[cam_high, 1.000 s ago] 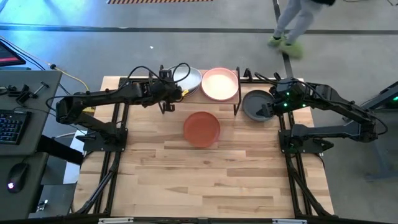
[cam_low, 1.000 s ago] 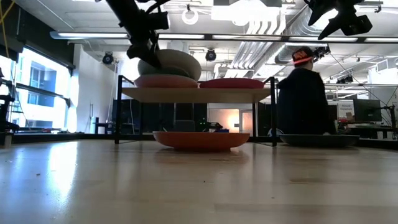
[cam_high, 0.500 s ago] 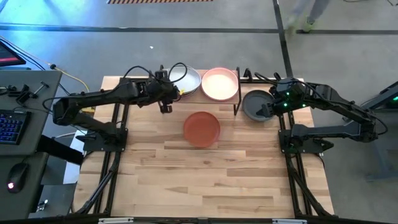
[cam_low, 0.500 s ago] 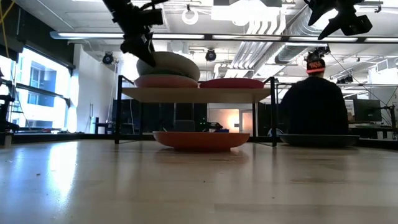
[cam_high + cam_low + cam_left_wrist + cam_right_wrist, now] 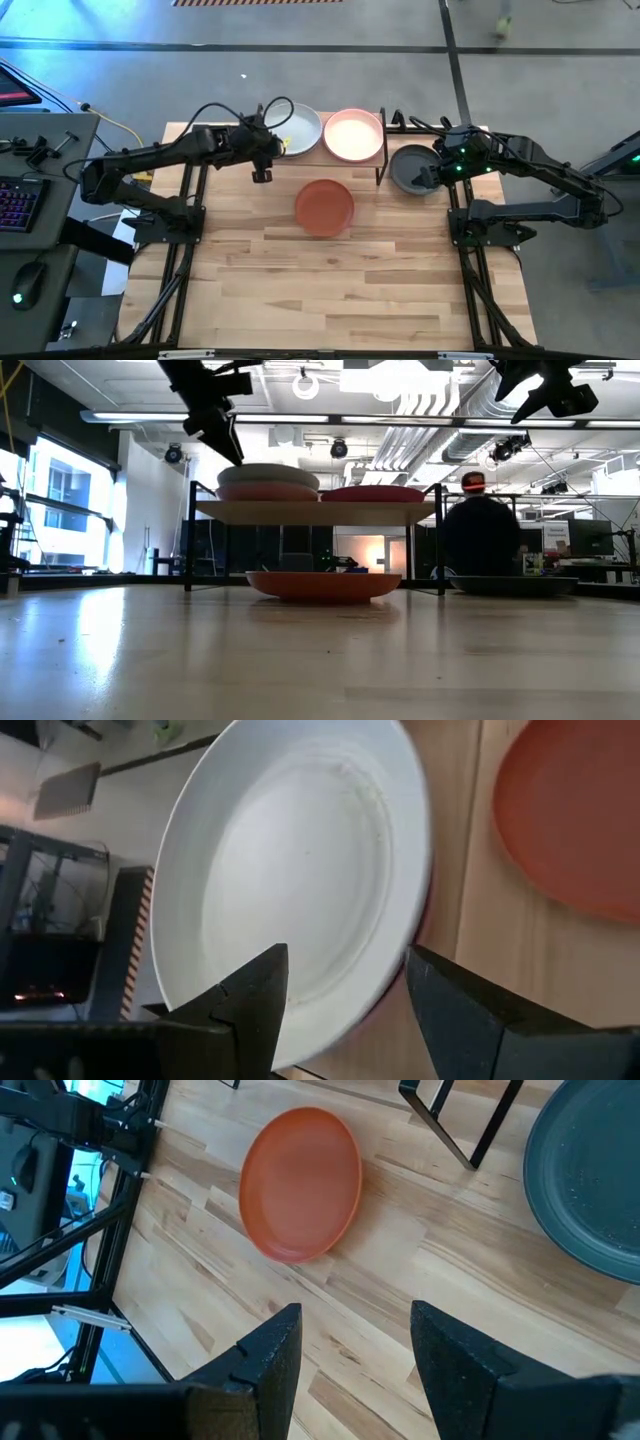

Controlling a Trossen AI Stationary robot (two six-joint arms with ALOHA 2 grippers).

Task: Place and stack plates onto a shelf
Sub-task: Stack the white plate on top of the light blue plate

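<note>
The left arm is stretched across the table's far left toward the shelf (image 5: 318, 511), and the left gripper (image 5: 262, 160) is held raised just beside the shelf's left end, its fingers spread and empty. A pale grey-white plate (image 5: 297, 128) is seen lying flat on another plate at the shelf's left half; a peach plate (image 5: 354, 134) is set on the right half. A terracotta plate (image 5: 325, 205) is lying on the table in front of the shelf. The right gripper (image 5: 432, 176) is held high over a dark grey plate (image 5: 409, 166) on the table right of the shelf, fingers parted, nothing grasped.
</note>
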